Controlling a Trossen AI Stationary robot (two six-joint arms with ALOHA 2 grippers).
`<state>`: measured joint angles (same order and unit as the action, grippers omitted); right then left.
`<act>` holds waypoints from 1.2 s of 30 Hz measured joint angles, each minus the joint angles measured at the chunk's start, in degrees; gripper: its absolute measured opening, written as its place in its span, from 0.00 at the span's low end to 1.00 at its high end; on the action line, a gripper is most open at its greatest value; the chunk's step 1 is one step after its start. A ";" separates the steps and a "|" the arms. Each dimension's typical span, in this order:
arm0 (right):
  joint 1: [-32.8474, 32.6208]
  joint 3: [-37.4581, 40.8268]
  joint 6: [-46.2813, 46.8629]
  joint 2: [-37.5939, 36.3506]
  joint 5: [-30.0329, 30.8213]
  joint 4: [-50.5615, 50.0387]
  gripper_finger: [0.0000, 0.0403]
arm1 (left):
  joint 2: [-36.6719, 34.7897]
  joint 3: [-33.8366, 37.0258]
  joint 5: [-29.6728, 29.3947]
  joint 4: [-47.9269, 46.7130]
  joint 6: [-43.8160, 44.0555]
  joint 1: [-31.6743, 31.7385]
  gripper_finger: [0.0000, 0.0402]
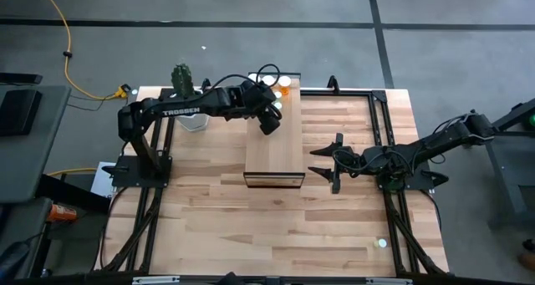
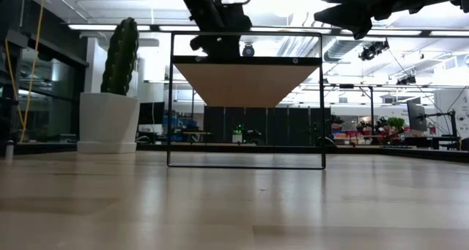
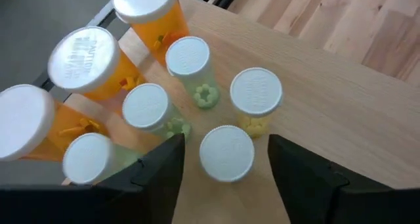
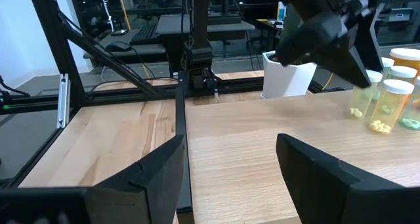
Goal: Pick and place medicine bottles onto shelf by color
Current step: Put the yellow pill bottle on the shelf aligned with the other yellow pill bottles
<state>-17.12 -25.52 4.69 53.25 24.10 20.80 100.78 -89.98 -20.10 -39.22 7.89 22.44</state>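
Several medicine bottles with white caps stand clustered on the far end of the shelf [image 1: 274, 147]. Three are orange [image 3: 85, 60]; the others are smaller and pale green-yellow [image 3: 188, 60]. My left gripper [image 3: 226, 184] hovers over this cluster, slanting down, open. One pale bottle [image 3: 226, 153] stands upright on the shelf top between its fingers, with a gap on each side. My right gripper [image 1: 322, 161] waits open and empty beside the shelf's right side, pointing toward it.
A white pot with a cactus [image 1: 185, 109] stands on the table left of the shelf's far end, under my left arm. The shelf's near half [image 1: 274, 155] is bare wood. The wide tabletop [image 1: 276, 226] lies in front of the shelf.
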 joint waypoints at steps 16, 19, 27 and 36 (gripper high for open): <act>0.00 0.00 -0.17 0.00 0.00 -0.84 0.58 | -12.36 -1.55 -3.13 0.19 4.09 -5.32 0.58; 0.00 0.00 -0.12 0.00 -0.02 -1.18 0.58 | -17.87 5.35 -6.49 7.91 3.23 -10.61 0.57; 0.00 0.00 0.87 0.00 -0.13 -1.66 0.58 | -34.02 35.57 -13.05 38.97 -2.67 -29.23 0.57; 0.00 0.00 1.49 0.00 -0.16 -1.41 0.58 | -41.06 61.89 -25.13 77.48 -10.16 -45.08 0.57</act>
<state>-17.12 -25.52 6.17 53.25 23.94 19.39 59.72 -28.09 -45.23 38.26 -2.27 -22.64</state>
